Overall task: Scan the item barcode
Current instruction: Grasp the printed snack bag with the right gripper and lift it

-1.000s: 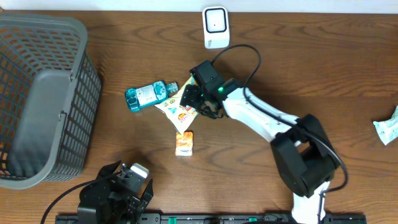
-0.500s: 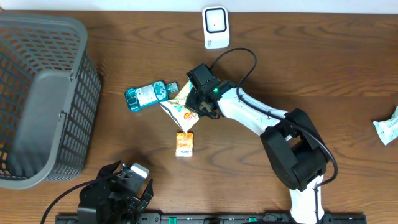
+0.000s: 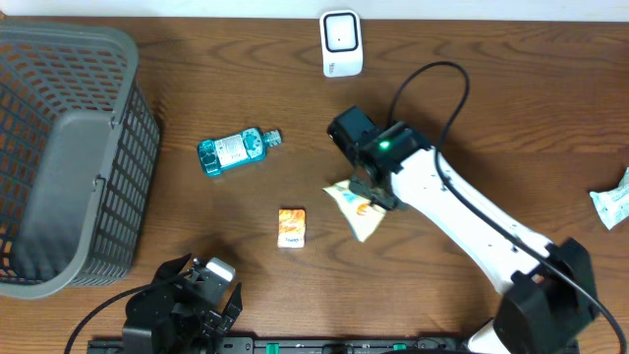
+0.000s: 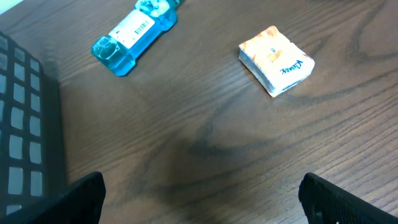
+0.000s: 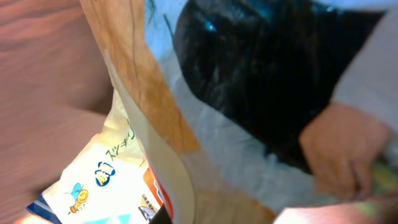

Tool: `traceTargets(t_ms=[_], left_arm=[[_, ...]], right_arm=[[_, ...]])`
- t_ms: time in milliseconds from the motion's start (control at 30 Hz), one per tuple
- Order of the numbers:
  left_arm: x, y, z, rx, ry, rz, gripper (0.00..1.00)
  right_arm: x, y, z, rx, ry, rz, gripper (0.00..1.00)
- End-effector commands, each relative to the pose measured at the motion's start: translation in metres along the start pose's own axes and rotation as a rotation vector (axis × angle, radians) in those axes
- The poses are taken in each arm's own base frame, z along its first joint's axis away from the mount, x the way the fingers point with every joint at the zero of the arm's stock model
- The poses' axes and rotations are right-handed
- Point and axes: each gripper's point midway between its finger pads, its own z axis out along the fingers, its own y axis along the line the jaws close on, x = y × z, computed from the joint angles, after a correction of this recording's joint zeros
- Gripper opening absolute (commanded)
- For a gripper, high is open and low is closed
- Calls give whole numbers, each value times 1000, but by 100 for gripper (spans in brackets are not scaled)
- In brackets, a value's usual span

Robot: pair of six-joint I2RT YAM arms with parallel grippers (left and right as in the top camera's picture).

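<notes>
**Right end effector (image 3: 366,189) clenched on the pouch (image 3: 358,208)**

Overhead — the pouch sits at the middle of the table (image 3: 511,108), below the scanner (image 3: 341,42) and well apart from it. A bottle (image 3: 236,149) and a box (image 3: 291,227) lie to its left, nearer the basket (image 3: 69,147).

Left wrist — the left end effector (image 4: 205,202) stands released over bare wood, near the box.

Right wrist — the pouch fills the view.

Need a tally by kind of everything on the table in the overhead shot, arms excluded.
Bottle: 1, teal clear plastic bottle
Small box: 1, orange-and-white cardboard box
Packets: 2, cream-and-orange snack pouch; white-and-green packet at the right edge
Basket: 1, grey plastic mesh basket
Scanner: 1, white boxy scanner unit
Total: 6
</notes>
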Motion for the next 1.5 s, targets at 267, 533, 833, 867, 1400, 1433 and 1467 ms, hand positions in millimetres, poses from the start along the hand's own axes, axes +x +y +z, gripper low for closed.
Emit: traceTargets(t_ms=[267,533,833,867,1400,1433,1467], left_arm=[[5,0,1,-5,20,5,99],[5,0,1,-5,20,5,99],[5,0,1,-5,20,4,99],[5,0,1,-5,20,5,99],[5,0,1,-5,20,5,99],[5,0,1,-5,20,5,99],[5,0,1,-5,20,5,99]], right_arm=[[-6,-28,-7,103,-45,-15,63],[1,-24,-10,72,-8,-12,75],[4,-18,7,87,0,198,85],[3,-16,10,90,-5,225,83],[-17,-21,66,211,-17,251,65],[-18,-21,67,211,-14,247,65],[-19,-21,68,207,-10,241,65]])
